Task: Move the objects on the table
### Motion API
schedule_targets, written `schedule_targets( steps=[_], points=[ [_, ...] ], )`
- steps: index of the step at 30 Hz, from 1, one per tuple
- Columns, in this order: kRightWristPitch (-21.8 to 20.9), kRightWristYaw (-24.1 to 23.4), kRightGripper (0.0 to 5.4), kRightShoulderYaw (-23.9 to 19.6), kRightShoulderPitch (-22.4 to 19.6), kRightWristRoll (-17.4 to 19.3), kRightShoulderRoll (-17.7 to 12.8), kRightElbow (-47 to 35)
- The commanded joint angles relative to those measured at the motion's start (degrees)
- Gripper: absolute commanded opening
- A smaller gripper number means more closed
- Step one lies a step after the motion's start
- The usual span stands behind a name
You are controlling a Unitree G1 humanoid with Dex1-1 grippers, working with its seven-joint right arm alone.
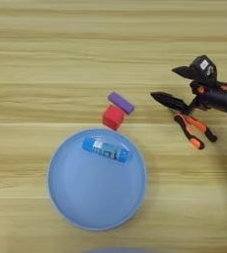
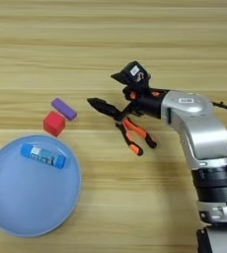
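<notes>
Right gripper (image 2: 110,91) has its two black fingers spread wide, just above the orange-handled pliers (image 2: 133,133) on the table (image 2: 135,39). Blue tube (image 2: 43,155) lies in the light-blue plate (image 2: 31,207); red cube (image 2: 54,123) touches the purple block (image 2: 64,108).

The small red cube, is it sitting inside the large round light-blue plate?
No, the small red cube rests on the wooden table just beyond the large round light-blue plate.
</notes>
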Motion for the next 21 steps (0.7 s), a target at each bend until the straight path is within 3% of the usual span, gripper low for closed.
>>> schedule_targets(
  steps=[1, 9, 17, 21],
  points=[
    [-2.0, -1.3, 5.38, -2.1, -0.5, -0.5, -3.8, -1.5],
    [-0.7, -2.9, 5.38, -3.5, 5.1, -1.3, -5.8, -0.9],
    [-1.4, -9.3, 5.38, -5.5, 7.1, -2.4, -3.1, 2.1],
    [-0.5, -11.3, 5.38, -4.6, 10.8, -2.7, -1.5, 1.2]
  ],
)
